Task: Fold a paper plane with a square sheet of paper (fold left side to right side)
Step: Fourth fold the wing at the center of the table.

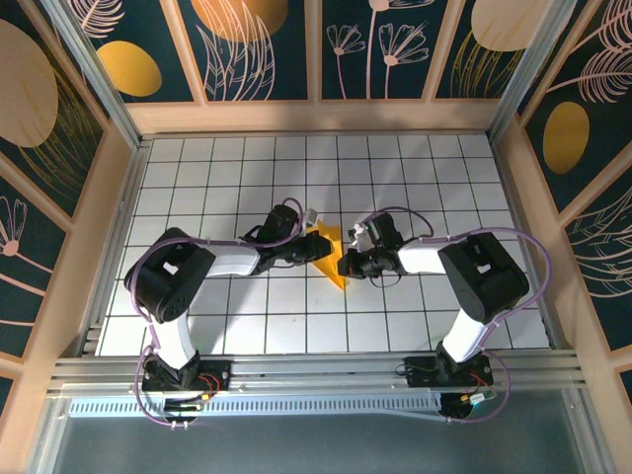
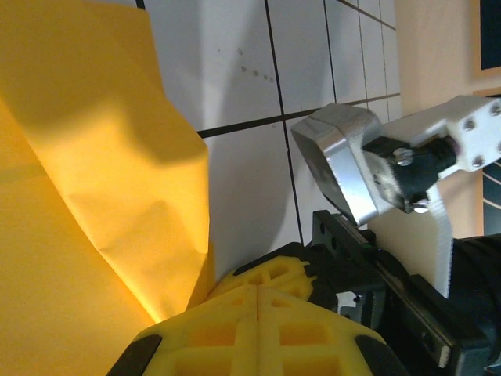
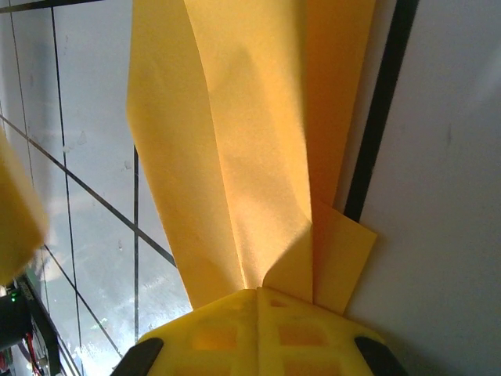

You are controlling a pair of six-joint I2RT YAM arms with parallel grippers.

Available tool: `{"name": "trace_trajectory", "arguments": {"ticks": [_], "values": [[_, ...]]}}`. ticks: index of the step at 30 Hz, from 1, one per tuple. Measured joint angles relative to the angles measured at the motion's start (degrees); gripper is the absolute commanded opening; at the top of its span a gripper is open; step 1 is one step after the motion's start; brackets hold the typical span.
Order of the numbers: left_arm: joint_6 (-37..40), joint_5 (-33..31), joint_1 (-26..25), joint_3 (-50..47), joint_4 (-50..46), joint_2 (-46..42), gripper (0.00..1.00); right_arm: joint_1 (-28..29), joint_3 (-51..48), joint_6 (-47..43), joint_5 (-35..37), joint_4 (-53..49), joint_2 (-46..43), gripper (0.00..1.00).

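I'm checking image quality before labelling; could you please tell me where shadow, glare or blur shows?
Top external: evenly lit and sharp. Left wrist: a dark shadow band crosses the paper. Right wrist: glare whitens the table at lower left; the paper is sharp.

White grid table, dark floral wall panels, wood frame.

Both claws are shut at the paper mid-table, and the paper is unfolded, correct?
Not unfolded: the paper shows creases and overlapping flaps in the right wrist view. The left claw and right claw are shut at it mid-table.
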Motion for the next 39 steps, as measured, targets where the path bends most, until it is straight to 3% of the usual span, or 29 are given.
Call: {"name": "trace_trajectory", "arguments": {"ticks": [23,39], "values": [[-1.2,3.6,-0.3,2.8,2.6,7.0,0.01,0.2,0.8,-0.8,0.2,-0.6,0.6,0.0],[-0.8,-0.2,-0.3,3.1,1.1,9.1,0.0,1.6,3.6,-3.7,3.5,-5.5,1.0,0.0]]}}
